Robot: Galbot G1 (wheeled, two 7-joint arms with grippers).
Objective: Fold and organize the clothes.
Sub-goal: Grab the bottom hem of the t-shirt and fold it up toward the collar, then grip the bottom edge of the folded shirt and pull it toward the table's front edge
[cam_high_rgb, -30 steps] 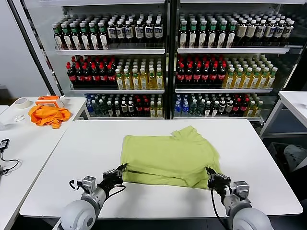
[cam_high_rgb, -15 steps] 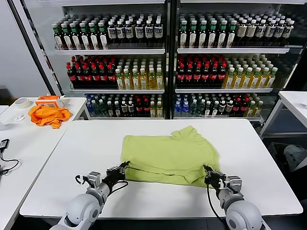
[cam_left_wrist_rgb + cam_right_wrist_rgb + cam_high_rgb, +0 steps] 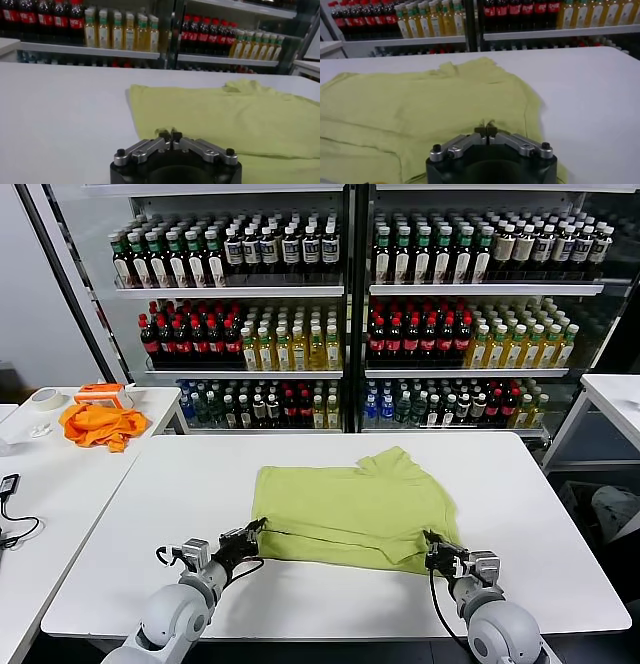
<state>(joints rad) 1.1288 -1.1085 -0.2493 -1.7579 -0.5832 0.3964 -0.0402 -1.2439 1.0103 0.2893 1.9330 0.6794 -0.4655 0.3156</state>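
Lime T-shirt [image 3: 345, 509] lay crosswise on the desk [image 3: 150, 514]; left end effector [image 3: 247, 536] and right end effector [image 3: 432, 550] pinched its near corners.

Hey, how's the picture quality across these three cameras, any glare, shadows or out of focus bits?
Head view: even light, a soft shadow under the T-shirt's near edge, faint reflections on the cooler doors. Left wrist view: the left gripper is sharp, the bottles behind blurred. Right wrist view: the right gripper is clear, the shelves soft.

A plain lime-green T-shirt [image 3: 345, 509] lies on a white table [image 3: 180, 494]; an orange cloth [image 3: 98, 424] sits aside.
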